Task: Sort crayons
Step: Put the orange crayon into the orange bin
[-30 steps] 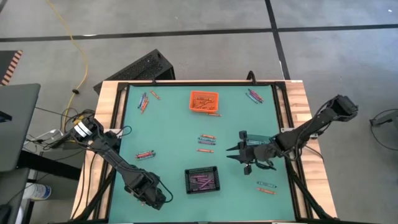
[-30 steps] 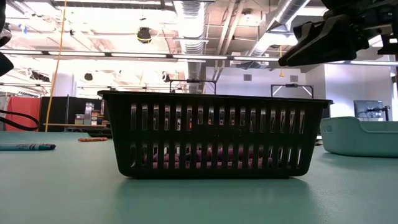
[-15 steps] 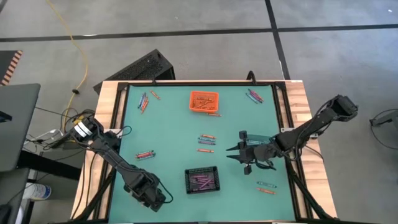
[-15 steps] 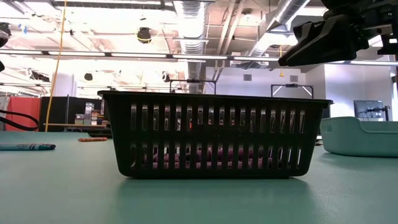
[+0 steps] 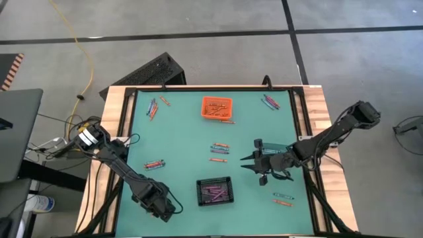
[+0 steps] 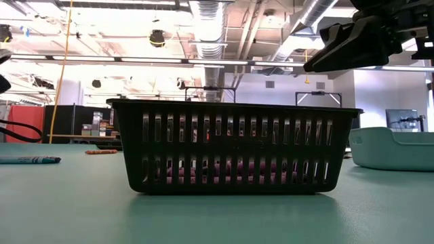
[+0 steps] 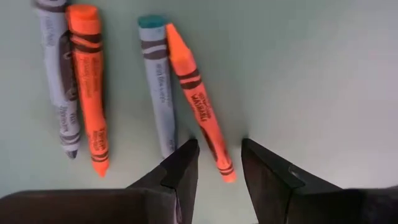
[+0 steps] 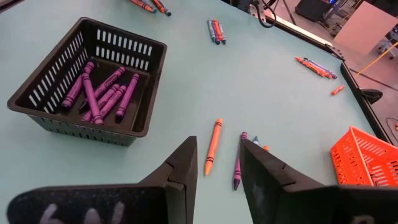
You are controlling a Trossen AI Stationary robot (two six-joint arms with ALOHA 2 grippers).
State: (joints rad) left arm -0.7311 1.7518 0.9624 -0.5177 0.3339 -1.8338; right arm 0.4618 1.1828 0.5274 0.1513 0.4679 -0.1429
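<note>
My left gripper (image 5: 163, 209) is low over the table's near left part, open. In the left wrist view its fingertips (image 7: 216, 152) stand on either side of the lower end of an orange crayon (image 7: 198, 99). A blue-grey crayon (image 7: 157, 87), another orange one (image 7: 89, 81) and a grey one (image 7: 57, 68) lie beside it on the table. The gripper hides these in the high view. My right gripper (image 5: 254, 165) (image 8: 217, 149) is open and empty above the table, right of the black bin (image 5: 215, 192), which holds purple crayons (image 8: 99, 93).
An orange bin (image 5: 217, 107) with crayons stands at the far middle, and a pale teal bin (image 6: 393, 149) at the right. Loose crayons lie mid-table (image 5: 220, 149), mid-left (image 5: 154, 163), far left (image 5: 153, 106), far right (image 5: 269, 101) and near right (image 5: 283, 198).
My left arm has shifted slightly, as the low view's left edge shows. My right gripper, the bins and the loose crayons have stayed where they were.
</note>
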